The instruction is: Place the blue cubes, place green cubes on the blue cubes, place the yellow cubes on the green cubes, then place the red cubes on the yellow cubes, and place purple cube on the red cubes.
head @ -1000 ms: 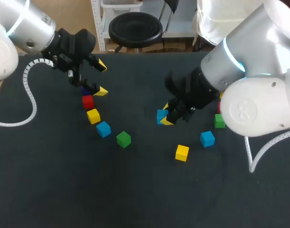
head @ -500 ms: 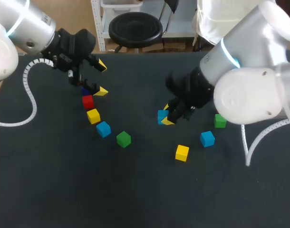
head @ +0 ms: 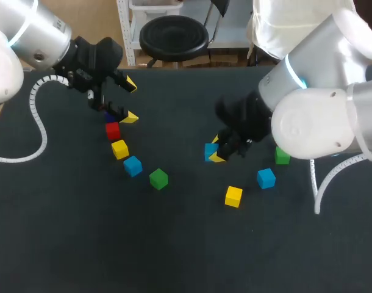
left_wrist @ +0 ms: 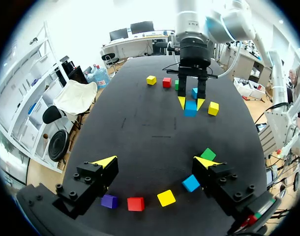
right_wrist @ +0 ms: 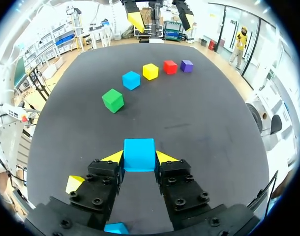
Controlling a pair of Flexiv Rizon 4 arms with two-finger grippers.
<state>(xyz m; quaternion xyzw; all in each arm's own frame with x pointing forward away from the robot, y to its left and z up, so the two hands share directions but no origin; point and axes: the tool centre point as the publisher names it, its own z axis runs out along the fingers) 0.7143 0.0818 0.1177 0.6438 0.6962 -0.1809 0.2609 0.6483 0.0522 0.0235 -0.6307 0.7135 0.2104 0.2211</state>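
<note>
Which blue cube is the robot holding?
The middle blue cube, pinched between the right gripper's fingers. The other two blue cubes lie free on the table, touched by nothing.

A black table (head: 82, 244) with a plain matte top spreads wide across all three camera views.

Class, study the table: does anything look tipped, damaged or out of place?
Nothing stands out: the right gripper holds a blue cube squarely, and the other cubes lie flat on the table, none tipped.
</note>
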